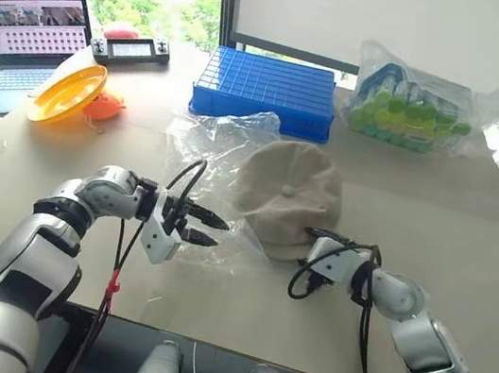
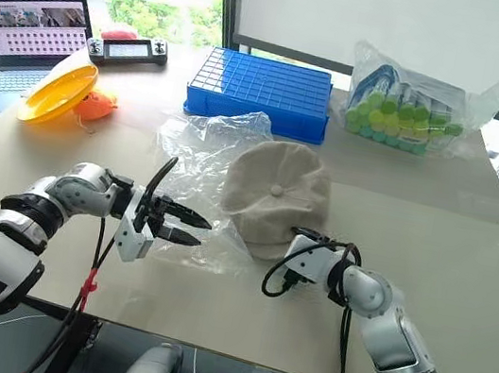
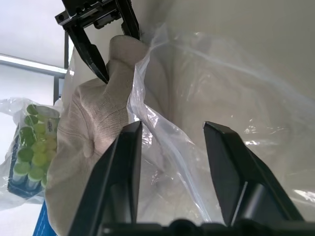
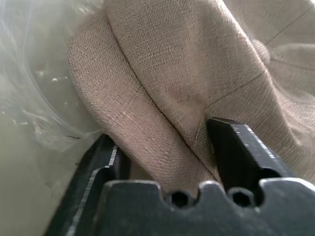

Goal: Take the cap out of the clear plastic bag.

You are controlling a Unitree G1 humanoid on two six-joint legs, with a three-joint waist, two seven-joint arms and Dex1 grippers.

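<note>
Daylight from the window falls across a pale table (image 1: 434, 227), and right at its middle lies the cap (image 1: 286, 197), crown up, button showing, its far and left side resting on the clear plastic bag (image 1: 204, 145) while film wraps along its near-left edge. So the cap looks mostly uncovered, but it isn't free of the bag yet, I'd say. At the near rim sits the right hand (image 1: 320, 236), fingers spread either side of a fold of beige fabric, not clenched on it as far as the wrist view shows. Over to the left, the left hand (image 1: 207, 230) hovers released at the bag's near edge, a sheet of film standing between its open fingers (image 3: 123, 162). What's left, by my reckoning: pinch the brim, pin the plastic, draw the two apart. Further out, a blue crate (image 1: 266, 89) sits behind the bag, a bag of green-topped items (image 1: 411, 108) to its right, a yellow plate (image 1: 66, 91) and laptop (image 1: 30, 40) off left.
</note>
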